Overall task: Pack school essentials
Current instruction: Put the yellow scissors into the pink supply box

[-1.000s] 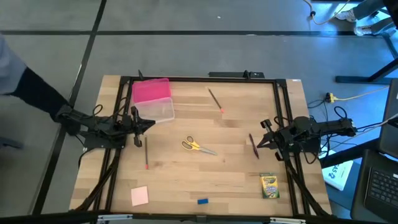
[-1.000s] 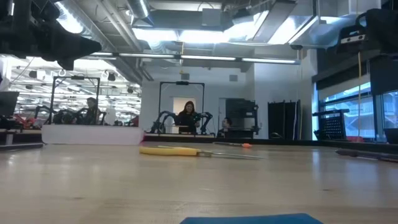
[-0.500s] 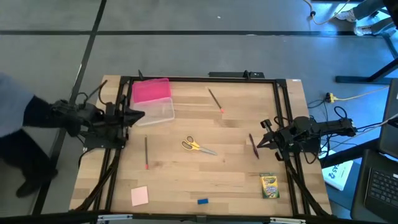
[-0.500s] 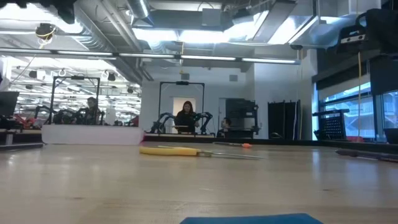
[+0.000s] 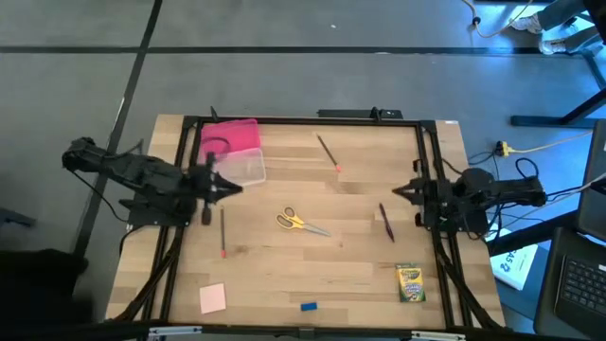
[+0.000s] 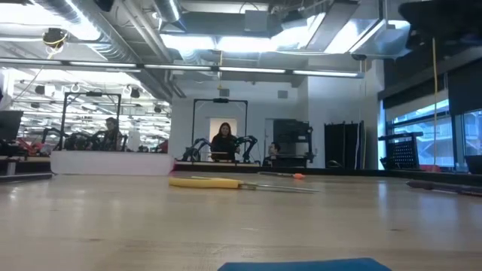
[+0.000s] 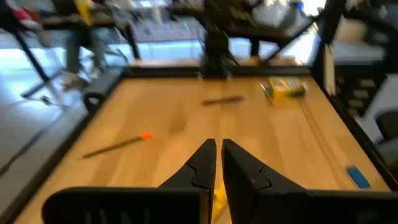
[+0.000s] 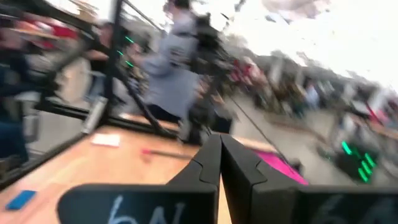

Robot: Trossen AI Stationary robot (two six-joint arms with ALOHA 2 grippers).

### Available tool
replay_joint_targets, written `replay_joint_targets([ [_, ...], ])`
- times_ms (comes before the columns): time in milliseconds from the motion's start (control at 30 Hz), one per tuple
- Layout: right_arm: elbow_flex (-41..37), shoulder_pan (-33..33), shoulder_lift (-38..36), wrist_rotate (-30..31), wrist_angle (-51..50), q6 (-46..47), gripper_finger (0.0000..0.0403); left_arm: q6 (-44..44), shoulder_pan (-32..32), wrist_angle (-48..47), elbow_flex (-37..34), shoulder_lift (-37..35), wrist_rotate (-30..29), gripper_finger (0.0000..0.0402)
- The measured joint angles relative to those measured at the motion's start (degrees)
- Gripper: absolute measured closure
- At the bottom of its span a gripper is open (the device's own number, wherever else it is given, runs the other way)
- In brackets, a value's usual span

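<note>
L gripper [image 5: 230, 188] at table's left side, fingers pressed together, holding nothing, beside clear box [image 5: 237, 167]. R gripper [image 5: 402, 192] at right side, also closed, empty, near dark red pen [image 5: 386, 222]. Scissors [image 5: 301, 223] lie mid-table, w/ crayon box [image 5: 409, 282] front right.

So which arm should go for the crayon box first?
Probably the right. The crayon box lies near the table's right edge, just below the right gripper in the high view; the left gripper sits across the table beside the clear box.
</note>
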Motion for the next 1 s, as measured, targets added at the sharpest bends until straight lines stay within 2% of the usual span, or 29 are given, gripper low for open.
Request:
replay_joint_targets([
  [133, 8.6, 0.0, 5.9, 4.6, -10.4, 4.7, 0.0389, -5.0, 0.0, 0.0, 0.7, 5.3, 3.4, 0.0379],
  [233, 14.8, 0.0, 11.5, 4.6, -18.1, 9.8, 0.0389, -10.3, 0.0, 0.5, 0.7, 8.3, 3.9, 0.0379],
  [400, 23.5, 0.0, 20.2, 4.6, -26.6, 18.3, 0.0389, -14.4, -0.1, 2.5, 0.7, 11.3, 3.9, 0.0379],
  [567, 30.1, 0.0, 26.9, 4.5, -33.2, 20.5, 0.0389, -21.7, -0.5, 3.2, 0.7, 12.7, 4.1, 0.0379],
  [700, 33.7, 0.0, 30.9, 4.0, -36.9, 22.8, 0.0389, -22.0, -0.5, 2.9, 0.7, 12.7, 4.3, 0.0380],
  [800, 35.8, 0.0, 33.3, 1.1, -38.7, 23.1, 0.0389, -21.2, -0.5, 3.1, 0.8, 12.7, 4.4, 0.0387],
  [900, 37.1, 0.0, 34.9, -1.9, -38.7, 23.0, 0.0389, -17.5, -0.2, 1.0, 2.3, 13.2, 6.0, 0.0399],
  [1000, 37.5, 0.0, 36.0, -2.4, -38.6, 23.0, 0.0389, -12.6, -0.2, -2.6, 5.3, 15.5, 6.3, 0.0399],
])
